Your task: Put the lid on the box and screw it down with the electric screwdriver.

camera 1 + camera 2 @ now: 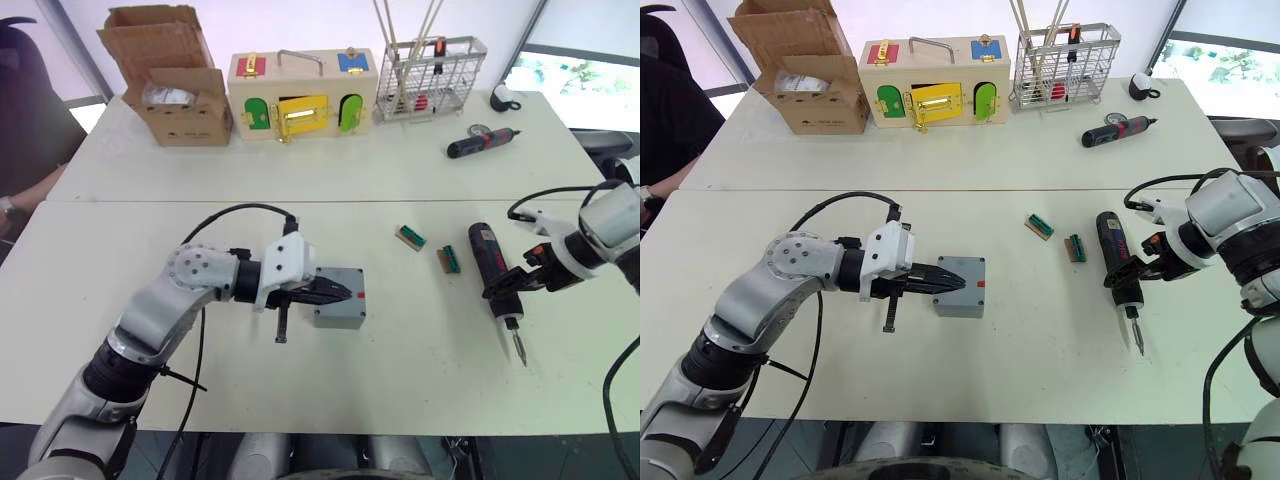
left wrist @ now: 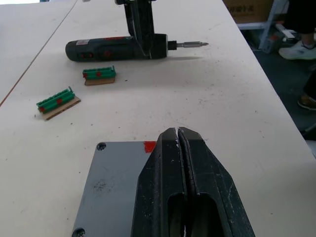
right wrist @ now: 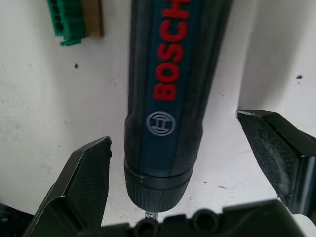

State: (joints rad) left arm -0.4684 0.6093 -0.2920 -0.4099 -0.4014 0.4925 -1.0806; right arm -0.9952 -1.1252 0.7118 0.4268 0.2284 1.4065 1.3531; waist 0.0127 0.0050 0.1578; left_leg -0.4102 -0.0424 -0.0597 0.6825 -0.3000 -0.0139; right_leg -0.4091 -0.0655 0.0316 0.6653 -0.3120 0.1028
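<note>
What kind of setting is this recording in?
Probably an indoor robot test bench, not a home: white tables holding a wooden latch box, a wire rack, a cardboard carton and an electric screwdriver.

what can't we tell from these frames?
- Screws in the lid: the left hand, shut, covers much of it in its wrist view; too small in the head views.
- Box contents: hidden under the lid.
- Electric screwdriver bit: cut off by the open right hand in its wrist view.
</note>
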